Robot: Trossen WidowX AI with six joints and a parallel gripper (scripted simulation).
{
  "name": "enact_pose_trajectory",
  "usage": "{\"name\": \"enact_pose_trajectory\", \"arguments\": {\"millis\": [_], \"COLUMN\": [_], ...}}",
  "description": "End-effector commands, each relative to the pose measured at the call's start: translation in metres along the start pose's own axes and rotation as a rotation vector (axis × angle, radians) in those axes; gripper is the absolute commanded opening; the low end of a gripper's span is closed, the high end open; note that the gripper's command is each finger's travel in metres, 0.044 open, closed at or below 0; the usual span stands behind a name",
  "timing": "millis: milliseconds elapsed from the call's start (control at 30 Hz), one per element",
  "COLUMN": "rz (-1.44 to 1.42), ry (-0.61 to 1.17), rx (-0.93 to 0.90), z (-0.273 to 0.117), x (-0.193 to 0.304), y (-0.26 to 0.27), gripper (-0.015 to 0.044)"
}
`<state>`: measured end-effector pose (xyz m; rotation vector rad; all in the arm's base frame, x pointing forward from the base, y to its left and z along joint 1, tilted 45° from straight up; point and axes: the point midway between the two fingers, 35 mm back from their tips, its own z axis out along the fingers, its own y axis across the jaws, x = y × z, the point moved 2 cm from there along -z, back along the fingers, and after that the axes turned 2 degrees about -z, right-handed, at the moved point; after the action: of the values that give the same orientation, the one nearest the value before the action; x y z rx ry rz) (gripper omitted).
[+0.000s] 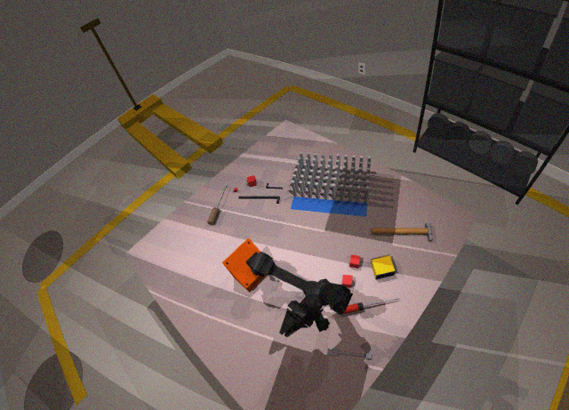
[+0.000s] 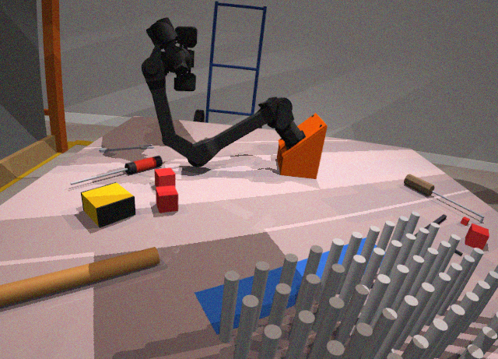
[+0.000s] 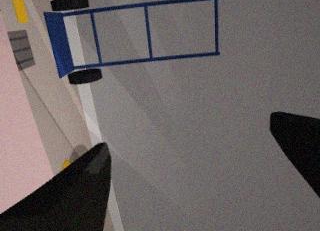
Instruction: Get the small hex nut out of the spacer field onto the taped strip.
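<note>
While the spacers (image 1: 331, 178) (image 2: 338, 283) stand upright behind the blue strip (image 1: 329, 206) (image 2: 277, 284), the gripper (image 1: 287, 333) (image 3: 190, 136) (well apart from them) hangs released, its fingers spread wide.

A workshop or warehouse corner — yellow floor lines (image 1: 348, 109), pallet jack (image 1: 171, 126), hand truck (image 2: 235, 66) (image 3: 147, 32), shelving (image 1: 429, 76).

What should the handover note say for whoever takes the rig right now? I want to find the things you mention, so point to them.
Gripper (image 1: 290, 324) (image 3: 190, 136): open, holding nothing, raised away from the spacers.
Spacers (image 1: 324, 178) (image 2: 338, 303): standing; blue taped strip (image 1: 328, 206) (image 2: 277, 284) along their front.
Tools: long black hook (image 1: 257, 197) and small black hook (image 1: 275, 187) lie beside the field.
Nut: not visible in any view.
Done: nothing evident; no nut seen on the strip.
Left: find the nut, drag it out, set the tool down outside, finish open and clear.
</note>
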<state>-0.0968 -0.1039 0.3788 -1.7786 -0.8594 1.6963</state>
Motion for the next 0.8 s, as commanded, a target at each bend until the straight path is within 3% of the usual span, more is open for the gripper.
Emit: {"name": "enact_pose_trajectory", "arguments": {"millis": [0,400,567,767], "rz": [-0.001,0.098,0.208,0.336], "ry": [0.006,0.414,0.620,0.853], "rx": [0.004,0.294,0.474,0.709], "z": [0.000,0.010,-0.015,-0.071], "x": [0.001,0.103,0.166,0.238], "y": [-0.001,-0.102,-0.147,-0.181], "gripper": [0.0426,0.0440,0.0440,0.0440]}}
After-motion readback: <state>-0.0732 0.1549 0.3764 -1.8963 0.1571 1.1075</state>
